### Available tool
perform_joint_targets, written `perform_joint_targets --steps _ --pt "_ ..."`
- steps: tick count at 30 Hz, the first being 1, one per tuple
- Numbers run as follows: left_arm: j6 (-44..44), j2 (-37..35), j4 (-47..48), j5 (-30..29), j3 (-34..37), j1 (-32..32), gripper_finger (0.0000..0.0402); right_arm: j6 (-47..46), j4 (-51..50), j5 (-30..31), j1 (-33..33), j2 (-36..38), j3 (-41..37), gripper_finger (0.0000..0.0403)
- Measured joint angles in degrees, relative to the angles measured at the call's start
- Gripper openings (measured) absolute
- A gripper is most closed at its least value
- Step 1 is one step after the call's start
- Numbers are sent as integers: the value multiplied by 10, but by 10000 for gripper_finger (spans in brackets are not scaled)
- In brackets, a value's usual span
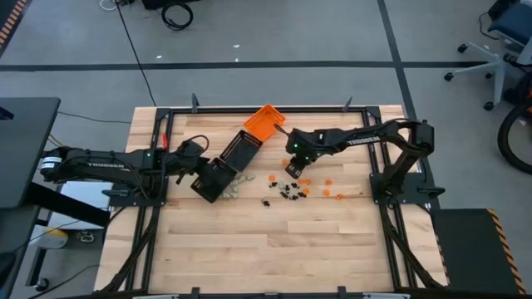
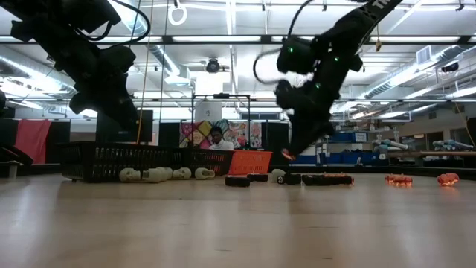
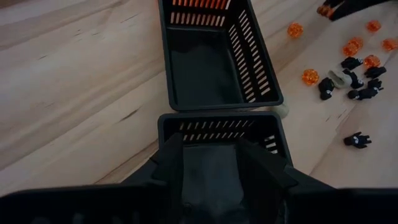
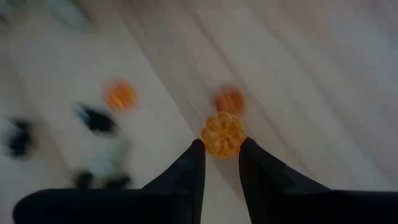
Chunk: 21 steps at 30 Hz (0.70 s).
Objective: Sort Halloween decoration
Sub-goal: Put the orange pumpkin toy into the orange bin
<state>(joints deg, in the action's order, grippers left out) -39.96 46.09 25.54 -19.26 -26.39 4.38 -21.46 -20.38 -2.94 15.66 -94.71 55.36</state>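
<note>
— Two arms are over the wooden table [image 1: 249,249]; which one has something?

— The right gripper [image 4: 222,151]. Its two dark fingers [image 4: 186,171] are pinching a small orange pumpkin trinket [image 4: 222,134] at their tips, with the pumpkin poking out just past them. In the low view that gripper [image 2: 291,152] hangs above the tabletop, an orange speck at its tip, not touching the wood.

— And where is the rest of the Halloween decoration?

— Scattered on the table below and around that gripper. From above, a cluster of black trinkets [image 1: 288,192] lies just beneath the right gripper [image 1: 293,169], with orange trinkets [image 1: 327,182] spread toward the right side. A row of whitish trinkets [image 1: 236,186] lies just beside the nearer black tray [image 1: 213,178]. The right wrist view shows another orange piece [image 4: 120,95] and a black one [image 4: 96,119] on the wood, blurred.

— What about the trays?

— Two black slatted trays lie end to end, almost touching, running diagonally; the farther black tray [image 1: 241,149] reaches toward the orange tray [image 1: 265,121] near the table's far edge. The left wrist view looks down into the farther one [image 3: 217,56] and I can see nothing lying in it.

— And the left gripper?

— The left gripper [image 1: 193,163] is over the left side of the nearer black tray [image 3: 217,134]. Its fingers [image 3: 168,158] are spread apart, and they overlap the tray's opening in the wrist view; I cannot tell whether they touch it.

— Anyone in the room?

— A person [image 2: 216,138] shows far behind the table in the low view.
</note>
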Motion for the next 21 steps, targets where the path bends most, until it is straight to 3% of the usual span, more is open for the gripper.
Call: perform_joint_targets --steps 9,21 --pt "1 0 0 0 0 0 125 0 147 -60 -3 10 1 90" --pt "1 0 0 0 0 0 125 -27 300 -63 -7 11 1 90"
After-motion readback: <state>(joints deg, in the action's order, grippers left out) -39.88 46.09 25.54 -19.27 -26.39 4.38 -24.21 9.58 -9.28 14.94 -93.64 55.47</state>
